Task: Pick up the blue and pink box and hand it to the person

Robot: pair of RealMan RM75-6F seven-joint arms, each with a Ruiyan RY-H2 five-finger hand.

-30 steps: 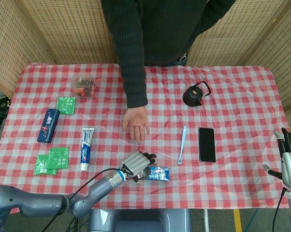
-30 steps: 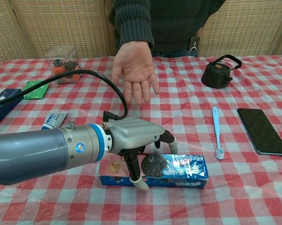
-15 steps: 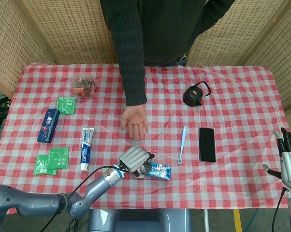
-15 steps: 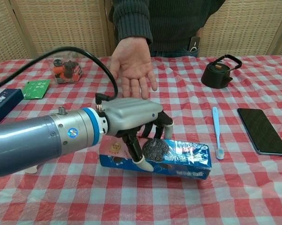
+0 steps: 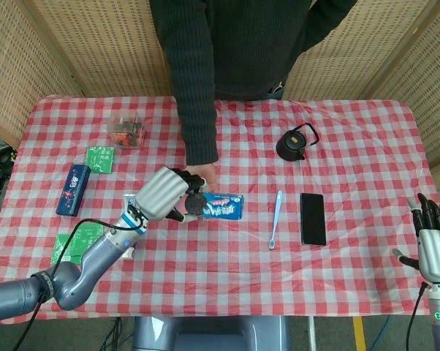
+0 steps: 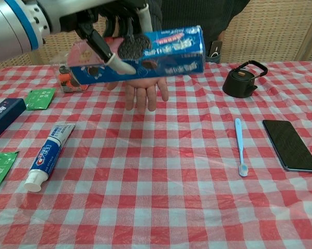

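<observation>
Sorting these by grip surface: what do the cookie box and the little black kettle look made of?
Cookie box: probably glossy printed cardboard, given its sharp folded edges and sheen; the left hand holds it. Black kettle: likely cast iron or dark metal, matte with dull highlights.

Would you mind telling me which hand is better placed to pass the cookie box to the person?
The left. The left hand already holds the cookie box lifted just above the person's open palm. The right hand sits empty at the table's far right edge, well away from both.

Glossy printed box (image 6: 145, 52) — matt checked cloth (tablecloth (image 5: 351, 146)) — woven cane screen (image 5: 96, 44).
</observation>
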